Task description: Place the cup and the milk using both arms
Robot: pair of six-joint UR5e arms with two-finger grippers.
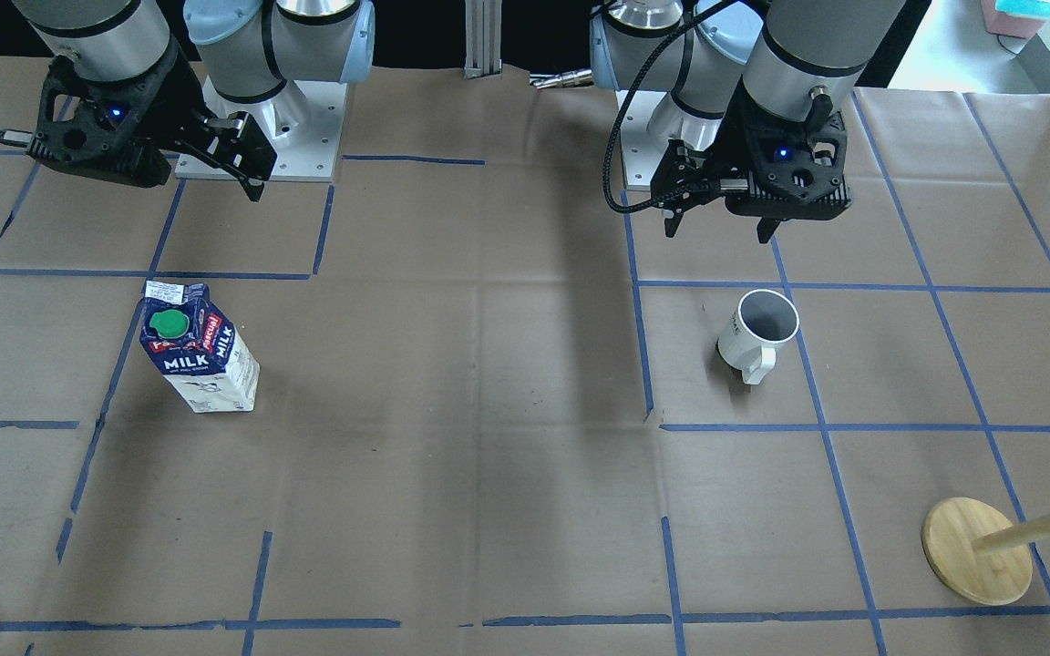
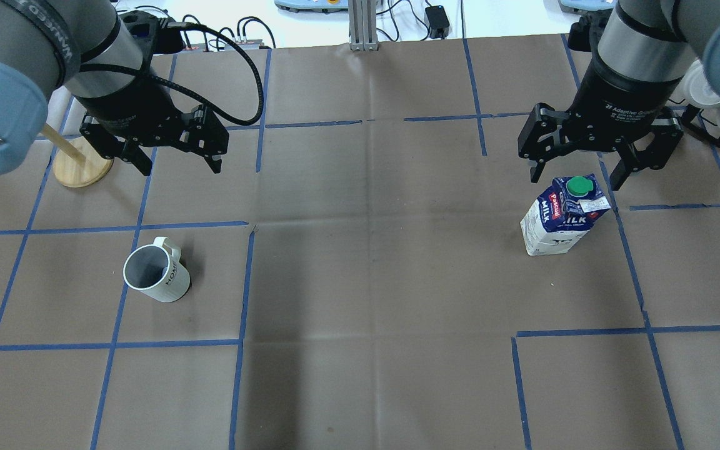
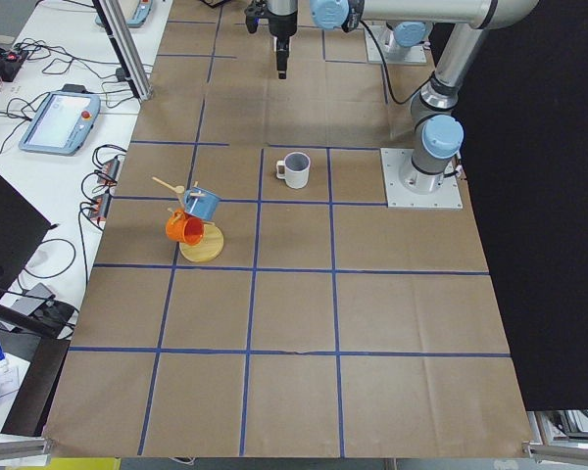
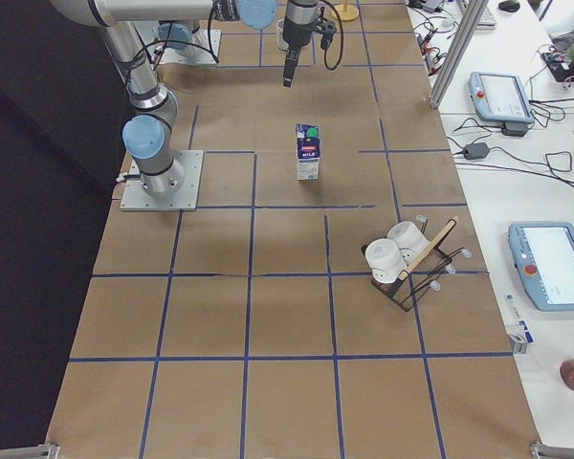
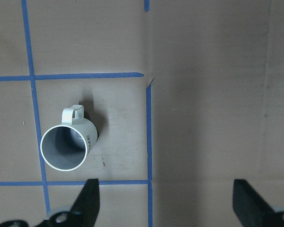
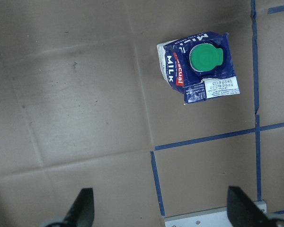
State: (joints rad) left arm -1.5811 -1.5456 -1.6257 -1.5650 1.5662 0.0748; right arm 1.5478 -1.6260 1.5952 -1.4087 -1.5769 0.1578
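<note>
The white cup [image 2: 155,275] stands upright on the brown paper at the left, handle toward the far side; it also shows in the front view [image 1: 759,333] and the left wrist view [image 5: 68,144]. My left gripper [image 2: 179,164] hangs open and empty above the table, beyond the cup. The blue and white milk carton [image 2: 560,219] with a green cap stands upright at the right, also in the front view [image 1: 201,351] and the right wrist view [image 6: 199,66]. My right gripper [image 2: 575,178] hangs open and empty, high above the carton.
A wooden mug tree [image 1: 976,551] [image 2: 83,169] with a blue and an orange mug stands beyond the cup, near my left arm. A wire rack with white cups [image 4: 402,263] stands on the brown paper at the far right. Blue tape lines grid the paper.
</note>
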